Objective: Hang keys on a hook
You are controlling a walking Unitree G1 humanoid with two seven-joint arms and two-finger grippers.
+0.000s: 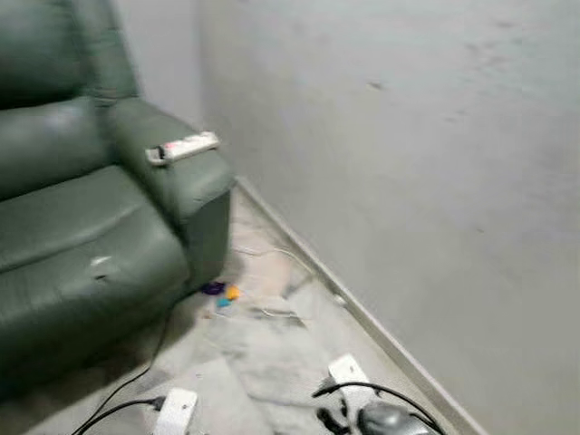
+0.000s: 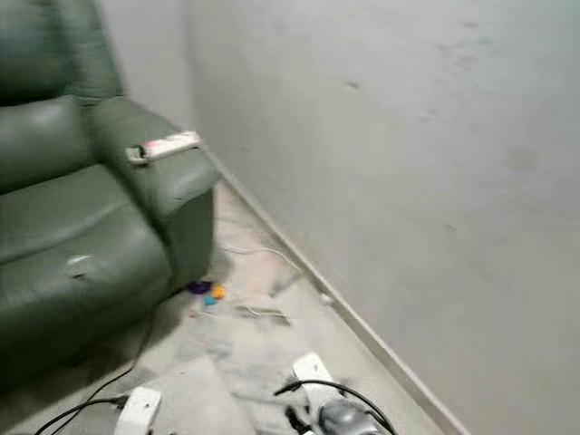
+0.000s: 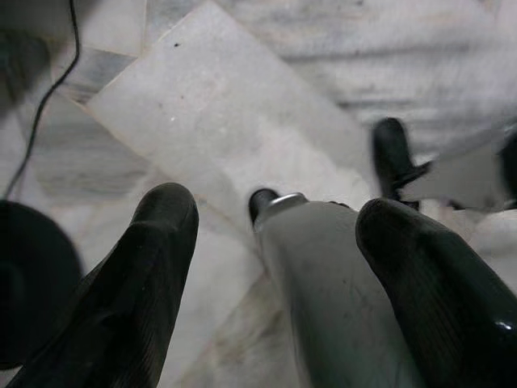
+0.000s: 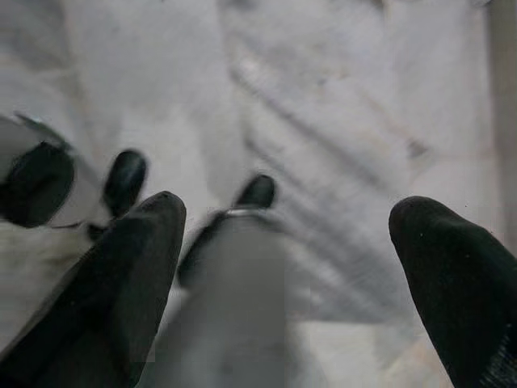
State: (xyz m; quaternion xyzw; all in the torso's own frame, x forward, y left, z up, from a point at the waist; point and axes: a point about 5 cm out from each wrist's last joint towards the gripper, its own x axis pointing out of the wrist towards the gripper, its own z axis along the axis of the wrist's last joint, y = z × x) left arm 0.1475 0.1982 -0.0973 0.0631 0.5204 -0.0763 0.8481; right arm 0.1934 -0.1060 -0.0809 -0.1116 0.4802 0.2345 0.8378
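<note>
Progress looks nil: we see no keys or hook, just an armchair (image 1: 91, 208) beside a wall (image 1: 408, 163). Our left tool (image 3: 275, 242) and right tool (image 4: 287, 242) hang spread and empty over the floor (image 3: 242, 97).

The green armchair (image 1: 91, 208) blocks one side, a white power strip (image 1: 184, 147) lying on its arm. Between armchair and grey wall (image 1: 408, 163) runs an open floor (image 1: 263, 353) strip, littered with cables (image 1: 136, 376) and small coloured bits (image 1: 222, 292).
</note>
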